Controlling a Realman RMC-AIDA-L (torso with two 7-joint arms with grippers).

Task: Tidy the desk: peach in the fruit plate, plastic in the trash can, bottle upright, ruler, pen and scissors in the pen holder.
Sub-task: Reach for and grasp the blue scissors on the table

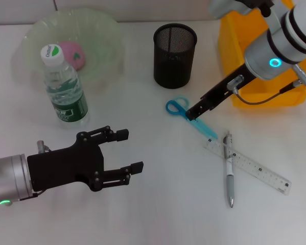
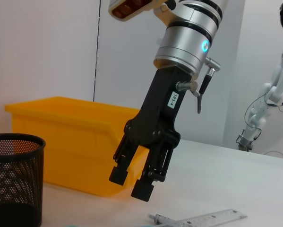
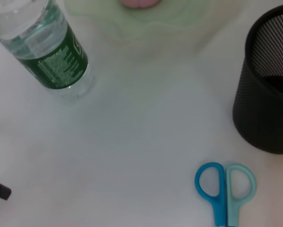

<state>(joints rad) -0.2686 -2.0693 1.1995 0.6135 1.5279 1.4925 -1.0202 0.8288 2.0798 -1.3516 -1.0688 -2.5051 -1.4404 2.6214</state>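
Note:
The pink peach (image 1: 73, 54) lies in the pale green fruit plate (image 1: 104, 30). In front of the plate, the water bottle (image 1: 64, 86) stands upright. The blue scissors (image 1: 185, 113) lie flat near the black mesh pen holder (image 1: 174, 49). My right gripper (image 1: 193, 113) hangs just above the scissors blades, open and holding nothing, as the left wrist view confirms (image 2: 130, 182). The clear ruler (image 1: 247, 166) lies on the table with the grey pen (image 1: 229, 169) across it. My left gripper (image 1: 128, 151) is open at the front left. The plastic is out of view.
The yellow bin (image 1: 260, 61) stands at the back right, behind my right arm. The pen holder (image 3: 269, 109) stands close to the scissors handles (image 3: 225, 189).

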